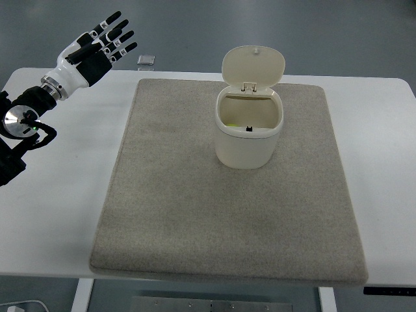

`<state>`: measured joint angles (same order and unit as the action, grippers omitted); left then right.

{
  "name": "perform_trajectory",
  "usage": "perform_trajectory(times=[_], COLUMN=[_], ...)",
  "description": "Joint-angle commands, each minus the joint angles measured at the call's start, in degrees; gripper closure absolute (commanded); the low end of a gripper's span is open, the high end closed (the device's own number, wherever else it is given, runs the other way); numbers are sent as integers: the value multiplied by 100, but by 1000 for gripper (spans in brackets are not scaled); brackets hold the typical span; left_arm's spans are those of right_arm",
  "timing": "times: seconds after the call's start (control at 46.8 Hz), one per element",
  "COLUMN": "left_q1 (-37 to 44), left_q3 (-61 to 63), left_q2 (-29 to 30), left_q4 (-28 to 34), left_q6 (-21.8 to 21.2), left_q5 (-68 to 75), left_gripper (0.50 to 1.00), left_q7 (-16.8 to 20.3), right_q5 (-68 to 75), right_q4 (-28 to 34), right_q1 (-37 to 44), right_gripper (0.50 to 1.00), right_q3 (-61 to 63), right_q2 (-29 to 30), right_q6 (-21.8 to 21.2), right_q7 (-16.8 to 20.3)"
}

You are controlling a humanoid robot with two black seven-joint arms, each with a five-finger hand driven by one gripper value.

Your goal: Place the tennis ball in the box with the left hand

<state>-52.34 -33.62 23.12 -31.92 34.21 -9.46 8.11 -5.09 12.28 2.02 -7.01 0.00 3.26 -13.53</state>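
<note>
Left hand (pixel 97 47): located at the far left corner of the white table (pixel 58 214), raised over the table edge, its arm entering from the picture's left side. The fingers (pixel 116 29) are extended and slightly fanned, pointing up and to the right toward the far side of the scene. Nothing lies between them or against the palm; the hand grips nothing and touches no object. It stands well apart from the box (pixel 249 133).

Right hand: not visible anywhere in the view.

Box: a cream-coloured bin with rounded corners, standing upright on the far half of the grey mat (pixel 195 221), right of the mat's centre line. Its hinged lid (pixel 253 65) is swung fully up and back, so the opening faces the camera.

Tennis ball (pixel 238 123): only a thin strip of yellow-green shows low inside the box, against the inner wall on the near left side. The rest is hidden by the rim. A small dark latch part sits just beside it on the near inner edge.

Mat: lies flat on the table, covering most of its middle. A small grey object (pixel 146 60) lies on the floor beyond the far table edge, near the hand.
</note>
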Motion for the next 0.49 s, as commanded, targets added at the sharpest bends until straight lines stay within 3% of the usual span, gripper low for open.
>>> perform_trajectory(times=[0.0,0.47], left_q1=[49,93], left_q3=[13,31], left_q2=[-18,-9], left_q4=[1,1], left_q6=[-29,-29], left_q5=[5,49], left_gripper=[506,506], left_q7=[-11,-2], right_q5=[0,9], right_q4=[20,20], right_q1=[-9,-18], right_gripper=[562,560], right_q3=[-19,-11], right_q2=[0,0], right_q6=[-19,34], right_q7=[0,-18])
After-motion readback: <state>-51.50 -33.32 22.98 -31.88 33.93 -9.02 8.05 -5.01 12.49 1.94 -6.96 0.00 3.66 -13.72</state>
